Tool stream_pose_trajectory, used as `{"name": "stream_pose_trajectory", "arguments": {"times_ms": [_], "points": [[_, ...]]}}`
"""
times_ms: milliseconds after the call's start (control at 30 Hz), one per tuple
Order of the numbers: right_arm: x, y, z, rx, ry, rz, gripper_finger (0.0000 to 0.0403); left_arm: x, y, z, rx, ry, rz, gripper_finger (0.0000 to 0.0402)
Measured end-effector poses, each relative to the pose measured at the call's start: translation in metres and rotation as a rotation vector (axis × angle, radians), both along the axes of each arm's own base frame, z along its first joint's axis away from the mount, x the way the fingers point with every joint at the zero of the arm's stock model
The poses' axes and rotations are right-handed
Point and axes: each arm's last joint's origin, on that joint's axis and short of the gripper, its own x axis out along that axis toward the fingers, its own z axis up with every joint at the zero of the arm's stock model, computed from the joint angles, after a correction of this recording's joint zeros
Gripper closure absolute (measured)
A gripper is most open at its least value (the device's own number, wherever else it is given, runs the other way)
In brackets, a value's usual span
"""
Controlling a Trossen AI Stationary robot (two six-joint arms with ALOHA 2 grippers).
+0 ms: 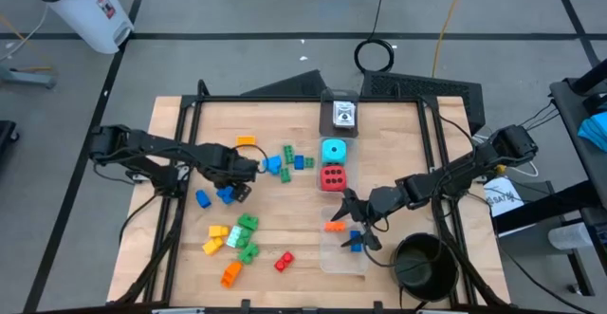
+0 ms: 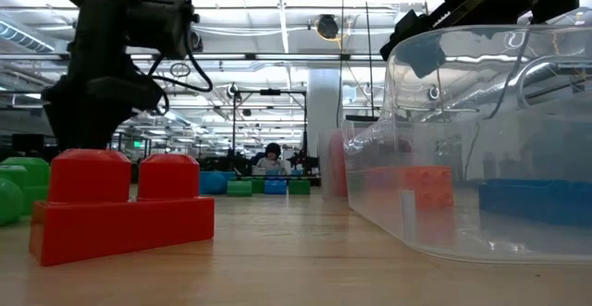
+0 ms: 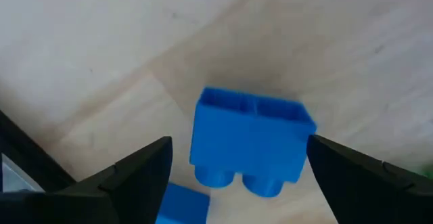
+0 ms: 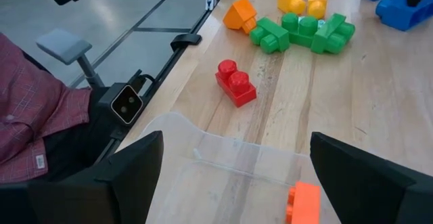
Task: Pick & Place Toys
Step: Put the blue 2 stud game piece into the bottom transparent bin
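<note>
A blue brick [image 3: 250, 139] lies on its side on the wooden table, studs pointing sideways, between the open fingers of my left gripper [image 1: 245, 174], which points down over it; neither finger touches it. More blue bricks [image 1: 226, 193] lie close by. My right gripper [image 1: 356, 212] hangs open above a clear box [image 1: 343, 248] that holds an orange brick [image 4: 304, 204] and a blue brick [image 1: 357, 243]. On the near left of the table lie a red brick [image 4: 235, 83], green bricks [image 4: 304, 31], yellow bricks [image 1: 218, 233] and an orange one [image 1: 231, 273].
A cyan die [image 1: 333, 150] and a red die [image 1: 332, 176] sit in a clear tray at the far middle, behind them a small card box [image 1: 341, 115]. A black round bowl [image 1: 422, 262] stands at the near right. A person's plaid sleeve [image 4: 34, 116] shows beyond the table's edge.
</note>
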Motion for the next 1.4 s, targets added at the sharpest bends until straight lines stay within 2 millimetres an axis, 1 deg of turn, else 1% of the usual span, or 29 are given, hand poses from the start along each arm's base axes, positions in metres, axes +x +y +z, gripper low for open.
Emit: {"name": "stream_pose_trajectory", "arguments": {"times_ms": [133, 300, 467, 633, 767, 900, 1000, 1133, 1233, 1300, 1400], "points": [[0.0, 0.0, 0.0, -0.002, 0.0, 0.001, 0.0064, 0.001, -0.006, -0.006, -0.005, -0.032, -0.065, 0.0059], [0.0, 0.0, 0.0, -0.002, 0.0, 0.0, 0.0064, 0.0, -0.012, -0.008, 0.059, -0.022, -0.144, 0.0053], [0.0, 0.0, 0.0, -0.002, 0.0, 0.0, 0.0064, 0.004, -0.015, -0.009, 0.082, -0.079, -0.22, 0.0054], [0.0, 0.0, 0.0, -0.002, 0.0, 0.001, 0.0064, 0.004, -0.018, -0.018, 0.088, -0.118, -0.234, 0.0053], [0.0, 0.0, 0.0, -0.002, 0.0, 0.001, 0.0064, -0.003, -0.021, -0.027, 0.059, -0.097, -0.205, 0.0053], [0.0, 0.0, 0.0, -0.002, 0.0, 0.001, 0.0064, -0.009, -0.023, -0.037, 0.057, -0.093, -0.213, 0.0053], [0.0, 0.0, 0.0, -0.002, 0.0, 0.001, 0.0064, -0.012, -0.023, -0.04, 0.054, -0.087, -0.202, 0.0059], [0.0, 0.0, 0.0, -0.003, 0.0, 0.0, 0.0064, -0.009, -0.023, -0.037, 0.054, -0.103, -0.224, 0.0101], [0.0, -0.001, 0.0, -0.03, -0.015, -0.002, 0.0064, -0.004, -0.023, -0.032, 0.086, -0.134, -0.22, 0.0102], [0.001, -0.002, 0.0, -0.06, -0.028, -0.025, 0.0064, 0.005, -0.024, -0.024, 0.101, -0.19, -0.219, 0.0102], [0.002, -0.004, 0.0, -0.133, -0.055, -0.095, 0.0064, 0.021, -0.028, -0.008, 0.122, -0.286, -0.245, 0.0102]]}}
